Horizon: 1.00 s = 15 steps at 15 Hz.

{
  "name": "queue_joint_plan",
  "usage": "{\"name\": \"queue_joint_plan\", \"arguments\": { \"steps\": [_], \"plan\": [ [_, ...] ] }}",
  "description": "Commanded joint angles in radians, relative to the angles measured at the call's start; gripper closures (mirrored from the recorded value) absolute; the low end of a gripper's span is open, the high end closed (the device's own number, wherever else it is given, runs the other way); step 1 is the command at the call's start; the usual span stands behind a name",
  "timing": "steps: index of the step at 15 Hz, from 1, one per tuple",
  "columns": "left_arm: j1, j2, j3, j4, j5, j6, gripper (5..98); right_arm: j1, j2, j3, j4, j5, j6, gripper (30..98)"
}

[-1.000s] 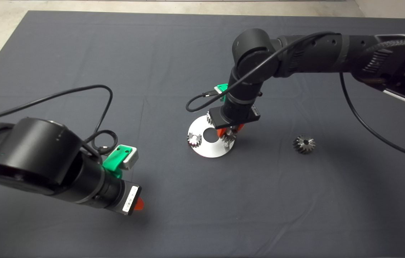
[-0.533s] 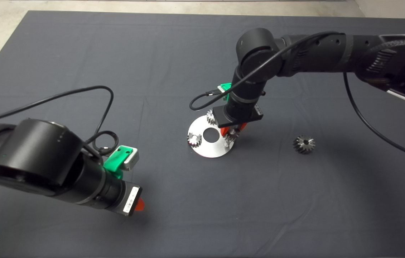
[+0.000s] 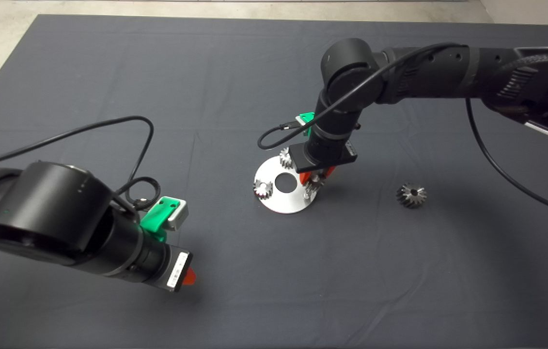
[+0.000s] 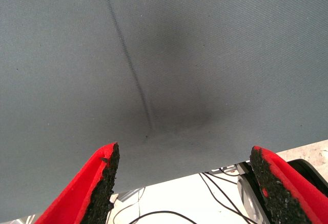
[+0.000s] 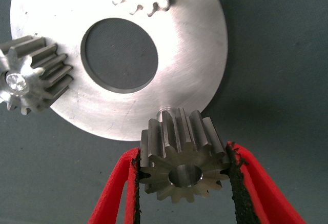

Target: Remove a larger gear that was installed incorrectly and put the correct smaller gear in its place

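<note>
Holding the smaller gear (image 5: 182,165) tight between its two red fingers (image 5: 117,188), the right tool (image 3: 313,177) hangs over the near right edge of a round silver plate (image 3: 289,202). The gear's teeth press against both black pads, and its centre hole shows. It sits right at the rim of the plate, above a short peg there; whether it is on the peg cannot be told. The plate lies near the middle of the worktop (image 3: 235,72), on the dark mat. It has a big round hole in its middle. Two more small gears stand on the plate, one (image 3: 262,188) at its left edge and one (image 3: 286,157) at its far edge.

The larger gear (image 3: 411,195) lies alone on the mat, well apart from the plate, toward the right side of the worktop.

The left tool (image 3: 187,275) waits low over the mat by the near left corner of the worktop. Its fingers (image 4: 97,180) are spread wide apart with only bare mat between them.
</note>
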Motion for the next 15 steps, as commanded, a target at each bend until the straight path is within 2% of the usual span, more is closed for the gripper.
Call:
{"name": "queue_joint_plan", "arguments": {
  "steps": [1, 15],
  "plan": [
    [-0.005, -0.005, 0.015, 0.012, 0.051, -0.010, 39.4, 0.011, 0.015, 0.011, 0.035, -0.083, 0.007, 94.4],
    [0.010, -0.005, 0.012, 0.030, 0.051, -0.015, 39.4, -0.002, 0.014, 0.011, 0.033, -0.081, 0.007, 94.4]
  ]
}}
